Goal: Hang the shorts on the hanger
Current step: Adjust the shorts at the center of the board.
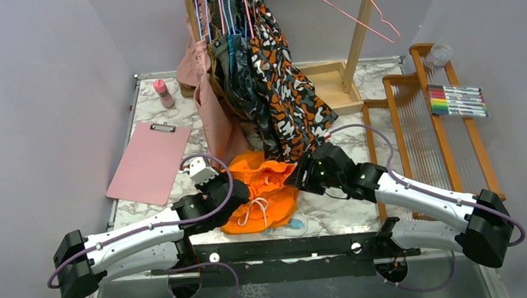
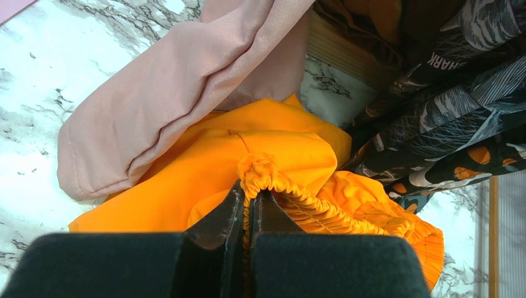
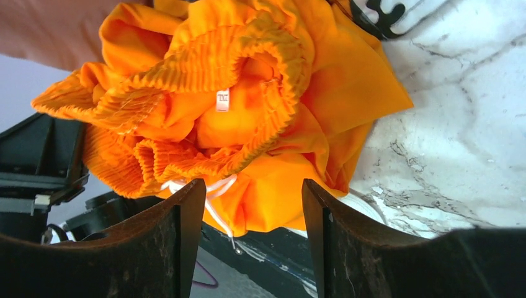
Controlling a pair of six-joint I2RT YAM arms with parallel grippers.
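Note:
The bright orange shorts [image 1: 263, 190] lie crumpled on the marble table between my two grippers. My left gripper [image 1: 239, 188] is shut on a fold of their gathered waistband, which shows pinched between the fingers in the left wrist view [image 2: 250, 192]. The shorts [image 2: 279, 149] spread beyond it. My right gripper [image 1: 300, 174] is open at the shorts' right side. In the right wrist view [image 3: 253, 192] its fingers stand wide apart with the shorts [image 3: 248, 93] and white drawstring just beyond them. The pink wire hanger [image 1: 338, 6] hangs tilted at the top right by the wooden post.
A dusty pink garment [image 1: 206, 104] and an orange-black-white patterned garment [image 1: 285, 99] hang on the rack just behind the shorts. A pink clipboard [image 1: 149, 161] and a small bottle [image 1: 164, 93] are at the left. A wooden frame [image 1: 425, 132] and markers [image 1: 457, 100] are at the right.

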